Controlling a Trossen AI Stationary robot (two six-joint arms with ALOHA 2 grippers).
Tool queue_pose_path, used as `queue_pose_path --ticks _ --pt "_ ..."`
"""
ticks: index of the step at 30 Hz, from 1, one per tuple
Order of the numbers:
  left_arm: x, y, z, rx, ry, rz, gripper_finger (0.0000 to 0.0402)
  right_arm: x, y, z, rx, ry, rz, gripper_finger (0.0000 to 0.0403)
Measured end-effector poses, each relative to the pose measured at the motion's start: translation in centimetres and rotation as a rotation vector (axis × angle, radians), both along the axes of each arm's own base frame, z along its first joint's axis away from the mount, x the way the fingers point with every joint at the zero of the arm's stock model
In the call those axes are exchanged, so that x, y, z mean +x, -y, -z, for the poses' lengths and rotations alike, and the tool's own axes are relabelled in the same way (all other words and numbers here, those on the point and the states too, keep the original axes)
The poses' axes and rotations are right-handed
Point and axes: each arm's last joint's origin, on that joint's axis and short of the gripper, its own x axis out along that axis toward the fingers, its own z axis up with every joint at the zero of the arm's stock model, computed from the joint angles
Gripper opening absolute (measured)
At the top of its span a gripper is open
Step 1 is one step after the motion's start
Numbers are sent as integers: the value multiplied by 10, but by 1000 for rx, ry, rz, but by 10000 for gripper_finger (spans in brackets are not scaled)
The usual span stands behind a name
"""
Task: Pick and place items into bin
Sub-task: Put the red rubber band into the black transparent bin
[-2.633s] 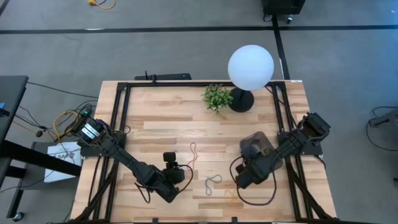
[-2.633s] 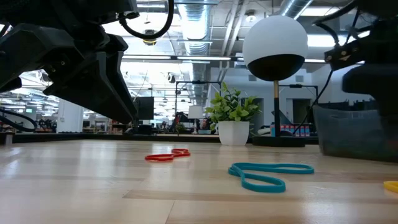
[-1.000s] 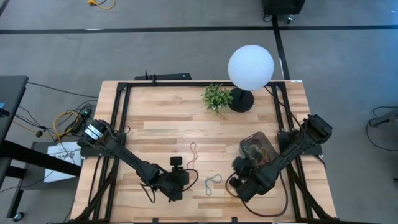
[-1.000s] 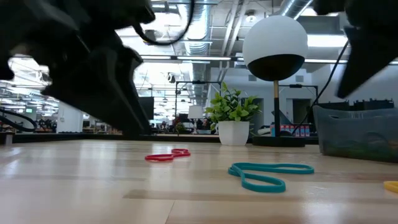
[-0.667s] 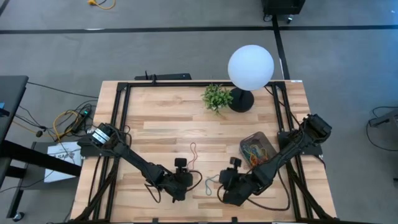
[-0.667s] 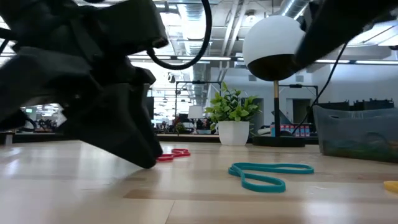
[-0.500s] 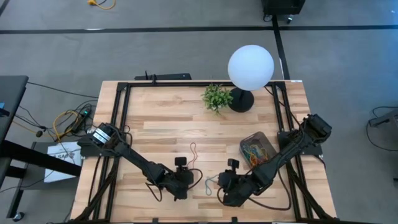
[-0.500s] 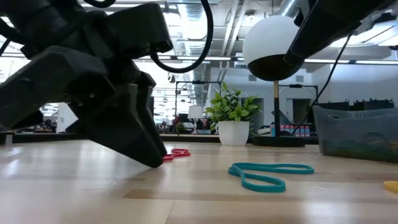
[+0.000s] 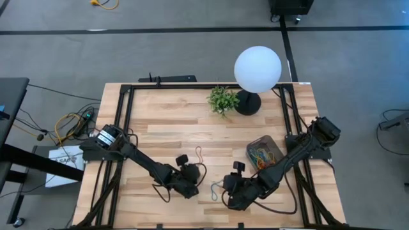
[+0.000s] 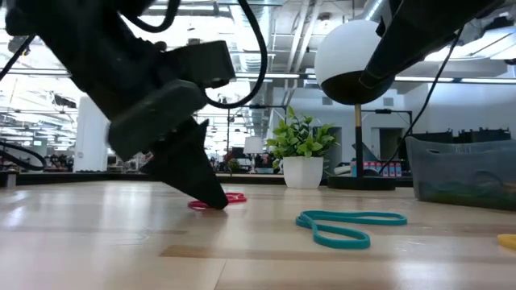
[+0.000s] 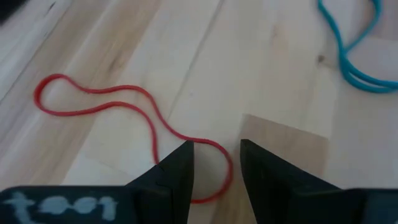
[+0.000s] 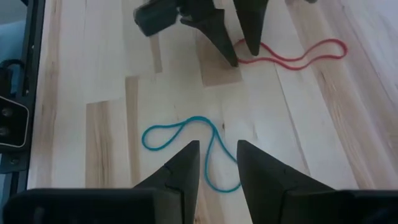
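A red rubber band (image 9: 198, 156) lies flat on the wooden table, and a blue one (image 9: 218, 188) lies nearer the near edge. My left gripper (image 11: 215, 149) is open and low at the red band's (image 11: 99, 102) near end, one finger on each side of its loop. In the low view its fingertips (image 10: 211, 197) reach the table. My right gripper (image 12: 217, 144) is open and hovers above the blue band (image 12: 186, 134). The dark bin (image 9: 265, 152) stands to the right with several coloured bands inside. A yellow band (image 10: 508, 240) lies near the bin (image 10: 463, 173). My left gripper comes slanting down from the table's left and near side, its open fingers straddling the red band's near loop end (image 11: 211, 152). Whether the fingers touch the band, I cannot tell. The band lies flat and slack on the table.
A small potted plant (image 9: 222, 99) and a lamp with a white globe (image 9: 257, 69) on a black base stand at the far edge. Black rails (image 9: 121, 128) run along the table's sides. Bare wood lies between the red band and the plant.
My left gripper has moved toward the table's right and far edge and come down at the red band's near end. My right gripper has swung away from the bin toward the table's left and now hovers over the blue band. The bands have kept still.
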Motion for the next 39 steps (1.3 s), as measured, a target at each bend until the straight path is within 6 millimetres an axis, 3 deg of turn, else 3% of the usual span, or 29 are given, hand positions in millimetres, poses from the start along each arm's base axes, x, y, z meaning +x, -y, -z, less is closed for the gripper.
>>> queue_pose_path --ticks 10,19,22,30,33,39 --pt "0 -7 2 -101 -52 -36 110 0 0 0 -1 1 2 102" --pt "0 -4 2 -104 -108 85 10 4 6 0 -2 1 21 102" --pt "2 -3 1 -85 -109 132 6 10 14 0 -3 1 46 102" --pt "-10 27 -36 -75 -118 285 0 31 36 -3 -27 43 12 102" --pt "-19 35 -56 8 -39 272 0 38 35 -7 5 91 -62 102" --pt "-31 48 -70 99 59 246 0 46 26 -15 -17 224 -222 102"
